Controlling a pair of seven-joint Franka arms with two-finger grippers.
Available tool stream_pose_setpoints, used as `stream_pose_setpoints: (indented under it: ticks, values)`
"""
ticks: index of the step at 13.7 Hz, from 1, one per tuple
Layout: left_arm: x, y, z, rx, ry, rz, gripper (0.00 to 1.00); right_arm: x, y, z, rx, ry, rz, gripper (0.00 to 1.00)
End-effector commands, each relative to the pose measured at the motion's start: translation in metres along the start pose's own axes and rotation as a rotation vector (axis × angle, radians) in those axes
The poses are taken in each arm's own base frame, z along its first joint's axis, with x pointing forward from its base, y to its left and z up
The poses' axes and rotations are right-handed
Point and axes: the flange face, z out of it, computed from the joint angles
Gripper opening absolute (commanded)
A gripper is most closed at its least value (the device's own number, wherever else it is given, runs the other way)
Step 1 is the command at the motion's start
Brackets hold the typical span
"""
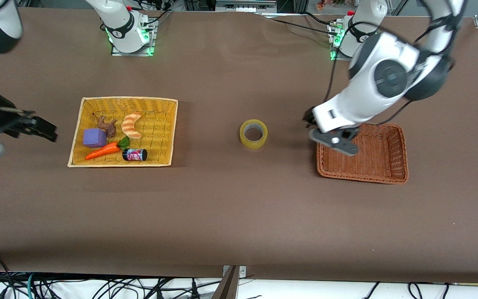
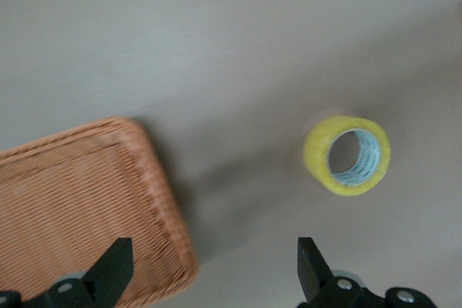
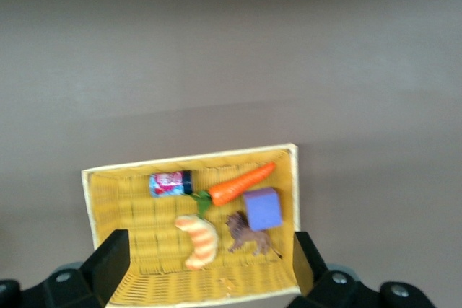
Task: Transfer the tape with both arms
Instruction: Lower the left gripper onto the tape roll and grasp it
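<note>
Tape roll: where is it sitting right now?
The tape lies flat on the bare table between the yellow basket and the brown basket, nearer the brown one.

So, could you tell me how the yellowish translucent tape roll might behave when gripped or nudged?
The yellowish translucent tape roll lies flat on its side face, so it will probably slide, not roll. Its thick ring looks stiff. The glossy outer wall may be slippery.

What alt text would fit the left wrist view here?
A yellowish roll of tape lies on its side on the bare brown table, apart from the corner of an empty orange basket. The open left gripper hangs over the gap between them, holding nothing.
</note>
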Motion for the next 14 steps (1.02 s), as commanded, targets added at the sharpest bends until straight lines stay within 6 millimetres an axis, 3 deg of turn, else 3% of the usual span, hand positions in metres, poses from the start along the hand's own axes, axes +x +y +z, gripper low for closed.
stream_pose_setpoints:
  ticks: [1,4,8,9,11,14]
  values:
    - [0.026,0.034,0.059,-0.043,-0.016,0.043,1.0,-0.05,0.023,-0.01,-0.009,-0.018,0.025,1.0]
    - [0.03,0.066,0.118,-0.051,-0.056,0.042,1.0,-0.063,0.031,-0.009,-0.014,-0.032,0.024,1.0]
    - [0.033,0.09,0.201,0.036,-0.064,0.159,1.0,-0.06,0.04,-0.003,-0.009,-0.046,-0.016,1.0]
    - [0.029,0.1,0.213,0.058,-0.078,0.178,1.0,-0.058,0.054,0.0,0.011,-0.052,-0.037,1.0]
    - [0.019,0.129,0.228,0.081,-0.092,0.099,1.0,-0.055,0.059,0.006,0.031,-0.067,-0.044,1.0]
    - [0.021,0.125,0.229,0.107,-0.084,0.091,1.0,-0.047,0.057,0.009,0.035,-0.079,-0.049,1.0]
